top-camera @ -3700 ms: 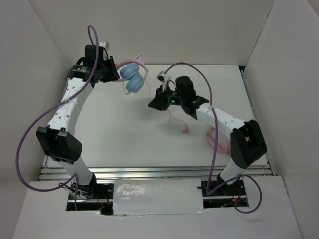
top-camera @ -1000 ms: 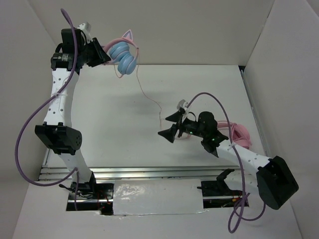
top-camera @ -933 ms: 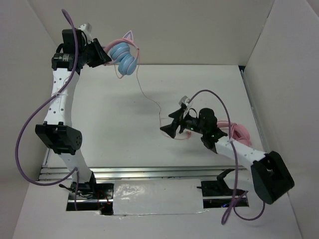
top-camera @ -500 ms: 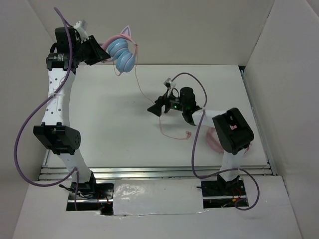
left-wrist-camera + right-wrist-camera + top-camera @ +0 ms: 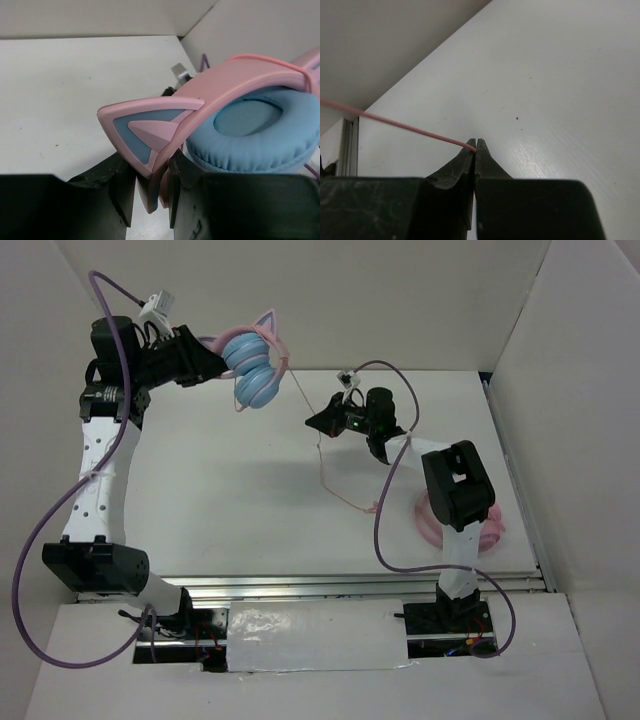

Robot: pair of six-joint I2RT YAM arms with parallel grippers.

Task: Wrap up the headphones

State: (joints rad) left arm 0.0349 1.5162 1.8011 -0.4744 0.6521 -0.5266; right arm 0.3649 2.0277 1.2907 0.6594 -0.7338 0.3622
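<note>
Headphones (image 5: 255,365): up in the air over the far-left corner of the table (image 5: 220,500), blue earcups pressed together, cat ears on the pink headband. Clamped by the headband in left gripper (image 5: 205,362). In the left wrist view, fingers (image 5: 122,195) closed on either side of the band just below one cat ear, with a blue earcup cushion right beside them.

Thin pink cable (image 5: 395,123) hanging from the earcups, running right and down to right gripper (image 5: 318,423), then dropping onto the table and trailing toward the near right, loose end close to the right arm. Right gripper pinched fully closed on the cable, tips touching, cable leaving the tips to the left in the right wrist view. Gripper low over the far middle of the table; not touching the surface.

Second, all-pink headset (image 5: 487,525) flat on the table at the right, partly hidden behind the right arm, coiled pink cable (image 5: 428,520) beside it, well apart from the blue pair.
</note>
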